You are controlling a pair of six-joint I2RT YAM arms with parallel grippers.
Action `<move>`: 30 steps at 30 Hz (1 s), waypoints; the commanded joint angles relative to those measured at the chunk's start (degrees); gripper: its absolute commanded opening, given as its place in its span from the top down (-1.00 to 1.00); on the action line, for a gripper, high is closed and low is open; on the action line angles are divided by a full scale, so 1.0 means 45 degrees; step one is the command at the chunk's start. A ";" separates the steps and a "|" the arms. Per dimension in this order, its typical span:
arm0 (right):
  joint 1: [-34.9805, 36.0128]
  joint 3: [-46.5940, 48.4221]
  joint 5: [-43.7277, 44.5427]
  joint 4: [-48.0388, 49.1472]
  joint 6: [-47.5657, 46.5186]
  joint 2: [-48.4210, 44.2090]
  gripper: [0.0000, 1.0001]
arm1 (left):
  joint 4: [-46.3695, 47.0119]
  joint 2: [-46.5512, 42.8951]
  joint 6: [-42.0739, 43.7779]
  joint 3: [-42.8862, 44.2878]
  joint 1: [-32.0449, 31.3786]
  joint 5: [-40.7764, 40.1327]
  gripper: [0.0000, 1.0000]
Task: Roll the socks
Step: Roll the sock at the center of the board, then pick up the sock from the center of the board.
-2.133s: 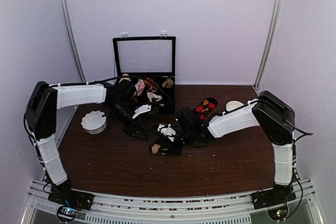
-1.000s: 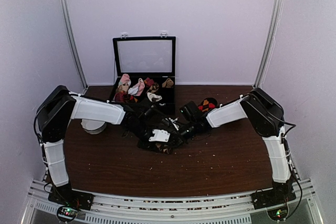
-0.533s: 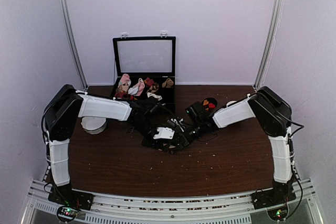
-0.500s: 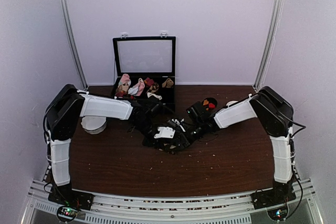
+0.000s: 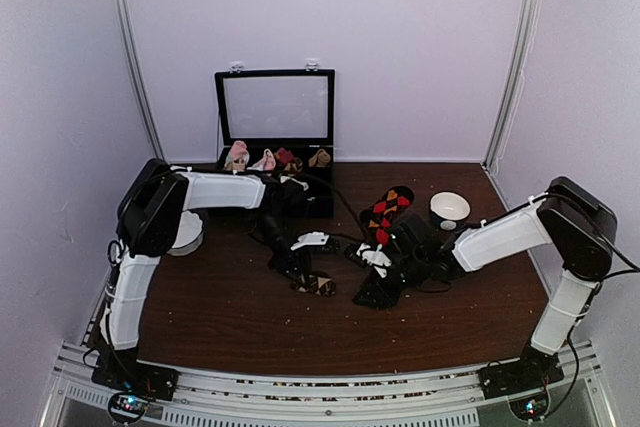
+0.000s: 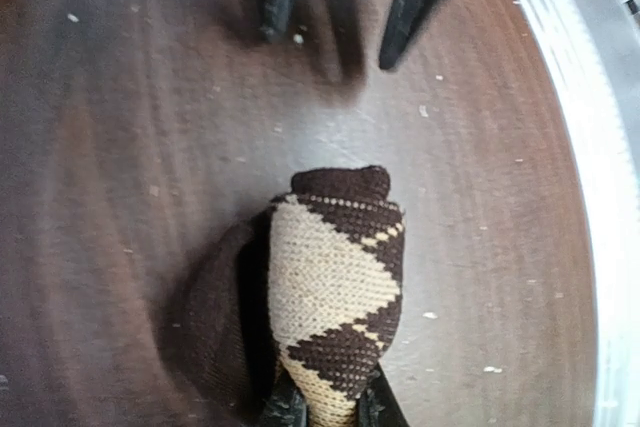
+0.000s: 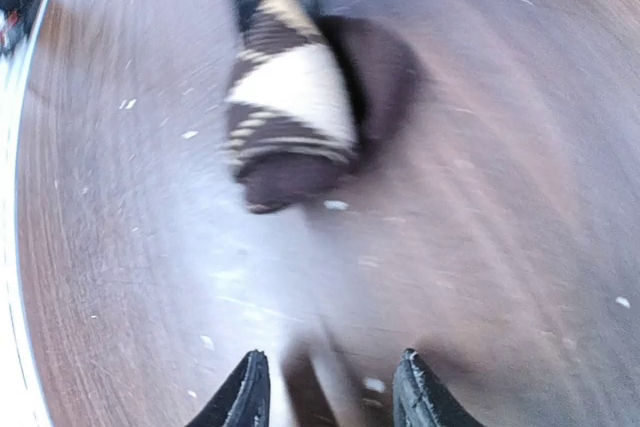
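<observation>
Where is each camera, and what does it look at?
Top: up high, looking down at the table; left arm and right arm show.
Left wrist: low, facing the rolled sock; the left fingers pinch it.
Right wrist: low, facing the same sock; the right fingers stand open.
Both wrist views share that sock.

The dark wooden table (image 5: 230,327) is dusted with pale specks (image 6: 423,110). At its far edge stands a black case (image 5: 277,107), lid up. A white bowl (image 5: 190,234) sits near the left edge and a second white bowl (image 5: 449,209) toward the far right corner. Beside that one lies a red-and-orange argyle sock (image 5: 388,205). A rolled tan-diamond sock (image 6: 335,287) rests mid-table.
</observation>
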 commanded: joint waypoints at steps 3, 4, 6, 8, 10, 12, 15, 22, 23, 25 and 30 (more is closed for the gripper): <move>0.1830 -0.0095 0.2746 0.0459 -0.1162 -0.0512 0.17 | -0.2570 0.1347 -0.0228 0.1016 0.0038 0.0142 0.99; 0.2135 -0.0105 0.3111 0.0440 -0.1232 -0.0679 0.17 | -0.2723 0.1479 -0.0316 0.1188 0.0074 0.0259 0.99; 0.2667 -0.0073 0.3795 0.0365 -0.1409 -0.1022 0.17 | -0.3154 0.1873 -0.0538 0.1712 0.0196 0.0277 0.99; 0.3075 -0.0062 0.4408 0.0342 -0.1676 -0.1332 0.17 | -0.3621 0.2216 -0.0630 0.2179 0.0212 0.0188 0.99; 0.3406 0.0111 0.5074 0.0226 -0.2001 -0.1490 0.16 | -0.3722 0.2338 -0.0652 0.2275 0.0213 0.0091 0.99; 0.3650 0.0399 0.5710 0.0094 -0.2308 -0.1543 0.15 | -0.3731 0.2414 -0.0725 0.2303 0.0213 -0.0049 0.99; 0.3856 0.1018 0.6148 -0.0062 -0.2883 -0.1263 0.13 | -0.3774 0.2516 -0.0770 0.2322 0.0213 -0.0150 0.99; 0.3874 0.3082 0.6340 -0.0824 -0.4149 0.0445 0.11 | -0.4148 0.2897 -0.0599 0.2617 0.0213 -0.0132 0.99; 0.3873 0.3309 0.6292 -0.0895 -0.4217 0.0618 0.11 | -0.4203 0.2945 -0.0568 0.2672 0.0213 -0.0115 0.99; 0.3847 0.3595 0.6160 -0.0906 -0.4328 0.0922 0.10 | -0.4360 0.3052 -0.0478 0.2834 0.0208 -0.0051 0.99; 0.3705 0.3946 0.5669 -0.0876 -0.4332 0.1810 0.10 | -0.4572 0.3120 -0.0335 0.3002 0.0213 -0.0049 0.97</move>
